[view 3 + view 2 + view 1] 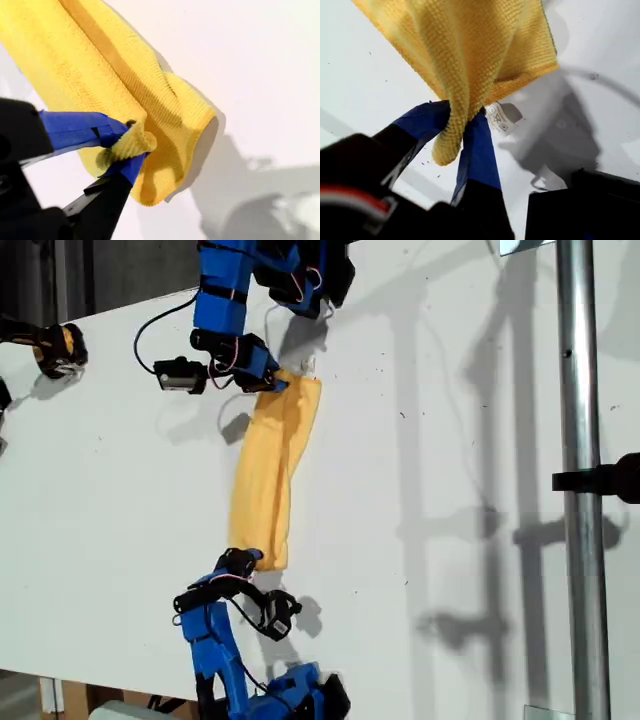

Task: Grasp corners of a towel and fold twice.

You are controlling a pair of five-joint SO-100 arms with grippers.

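Worktop: the white worktop [450,490] carries the towel and is bare around it.
Towel: the towel [270,470] lies gathered into a long, narrow yellow band on the worktop, stretched between the two arms.
First end effector: my first end effector [462,112] is at the towel's tagged end, clenched on a pinch of cloth.
Second end effector: my second end effector [131,140] is at the towel's opposite end, clamped on a bunched corner [132,142].
Step in hand: probably the first fold, with both ends gripped and the cloth narrowed.
Next move: open both grippers and let go of the held ends where they are.
Tag: the small white tag [498,119] sits just beside my first end effector.
Writing: only care symbols show on the tag, with no readable words or brand.
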